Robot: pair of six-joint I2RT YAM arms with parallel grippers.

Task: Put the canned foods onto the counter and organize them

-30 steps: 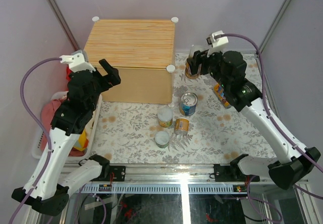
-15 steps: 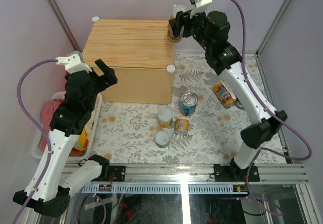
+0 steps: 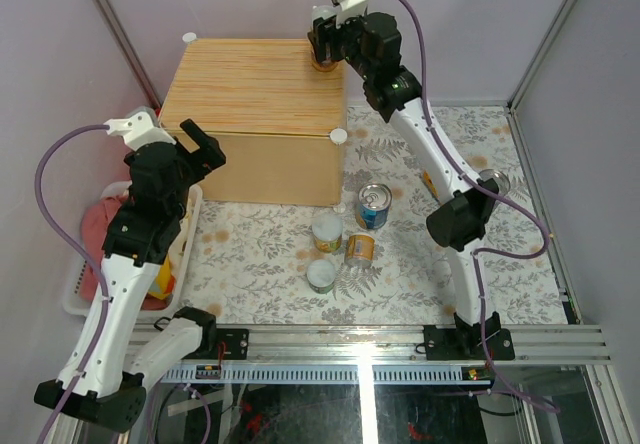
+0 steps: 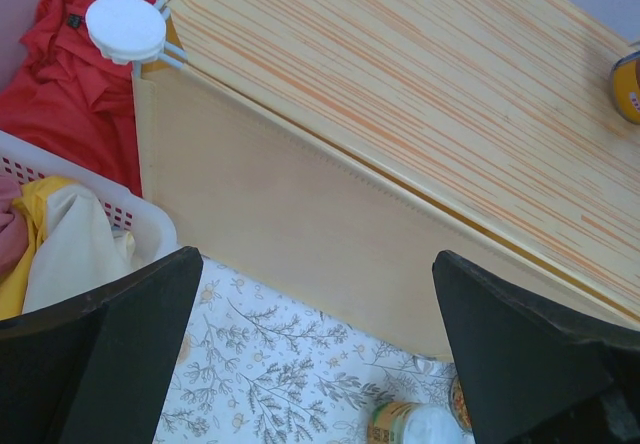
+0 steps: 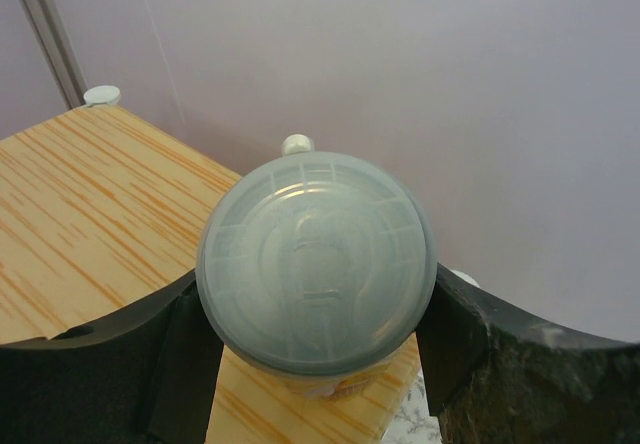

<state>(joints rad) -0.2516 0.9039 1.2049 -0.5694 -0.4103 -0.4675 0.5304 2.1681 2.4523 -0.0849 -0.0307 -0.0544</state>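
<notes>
Can (image 5: 316, 262) in right claw (image 5: 316, 314) (counter (image 5: 90, 214) corner)

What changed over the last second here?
The right gripper, shut on a can, swung up and left from over the mat beside the counter to its far right corner; whether the can touches the top is unclear. Nothing was let go. The left gripper stayed open, nearly in place, and the four middle cans on the mat did not move.
</notes>
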